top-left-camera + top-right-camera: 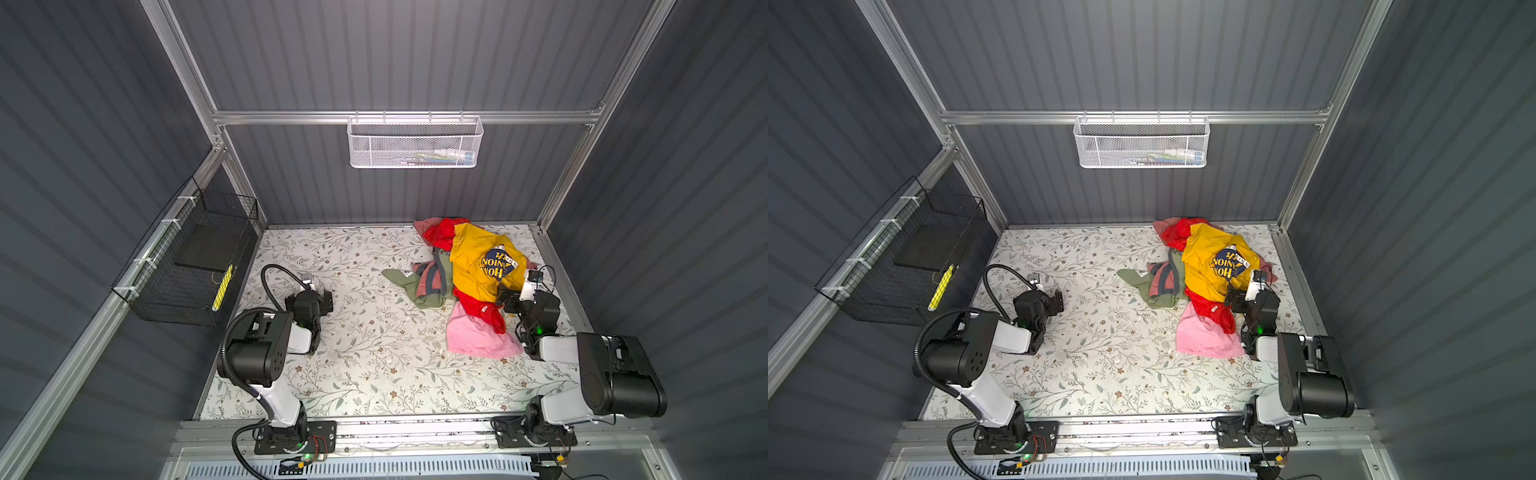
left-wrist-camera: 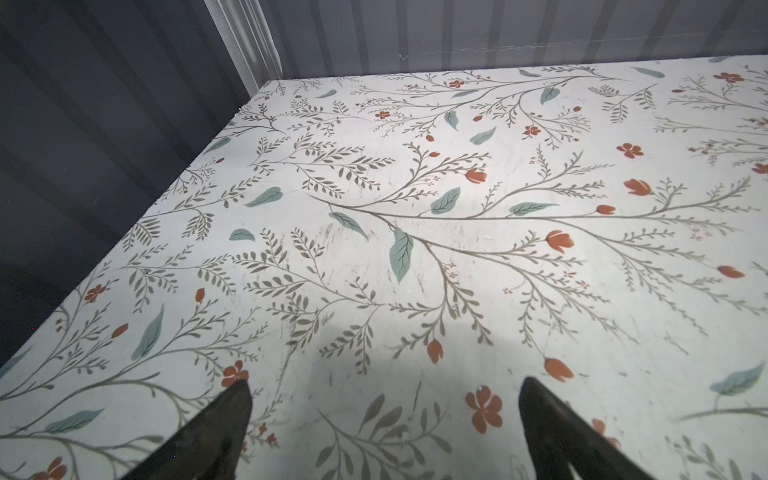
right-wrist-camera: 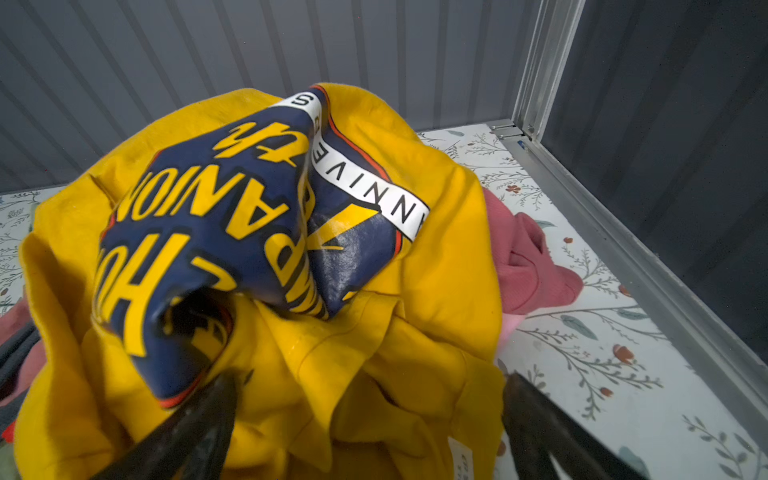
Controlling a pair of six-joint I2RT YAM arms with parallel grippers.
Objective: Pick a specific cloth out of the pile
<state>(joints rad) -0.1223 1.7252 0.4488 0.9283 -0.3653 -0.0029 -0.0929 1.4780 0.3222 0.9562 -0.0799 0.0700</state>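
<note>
Not yet picked: the cloth (image 1: 476,304) lies under the shirt (image 1: 473,266) in the pile (image 1: 432,286), centre-right of a top view; right gripper (image 3: 372,380) spread wide above the shirt, left gripper (image 2: 384,384) spread, empty, centre-left.

Red cloth (image 1: 440,235); white floral table (image 1: 374,353).

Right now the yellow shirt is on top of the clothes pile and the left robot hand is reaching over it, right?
Almost. The right gripper reaches over the yellow shirt, as the right wrist view shows; the left gripper is over the table.
</note>
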